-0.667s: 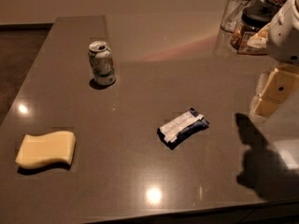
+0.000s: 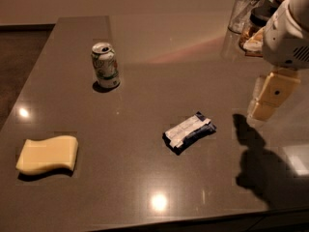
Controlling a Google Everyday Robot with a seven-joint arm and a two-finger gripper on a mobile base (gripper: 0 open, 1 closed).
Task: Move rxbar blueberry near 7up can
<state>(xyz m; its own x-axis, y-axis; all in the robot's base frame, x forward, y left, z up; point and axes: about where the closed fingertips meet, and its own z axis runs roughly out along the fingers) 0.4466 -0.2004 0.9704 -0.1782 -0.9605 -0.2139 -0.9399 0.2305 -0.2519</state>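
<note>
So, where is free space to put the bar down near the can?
Bare table lies right of the 7up can, toward the rxbar blueberry, and between can and sponge. Crowded: the far right corner, with glass and jar; the gripper hangs at the right edge.

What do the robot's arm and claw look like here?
The arm is a bulky white rounded shell with dark vent slits. Below it, at the right edge above the grey table, the claw is pale cream and blocky, with a small dark round mark.

Flat rxbar blueberry [image 2: 189, 132] between upright 7up can [image 2: 105, 65], gripper [image 2: 267, 99]
</note>
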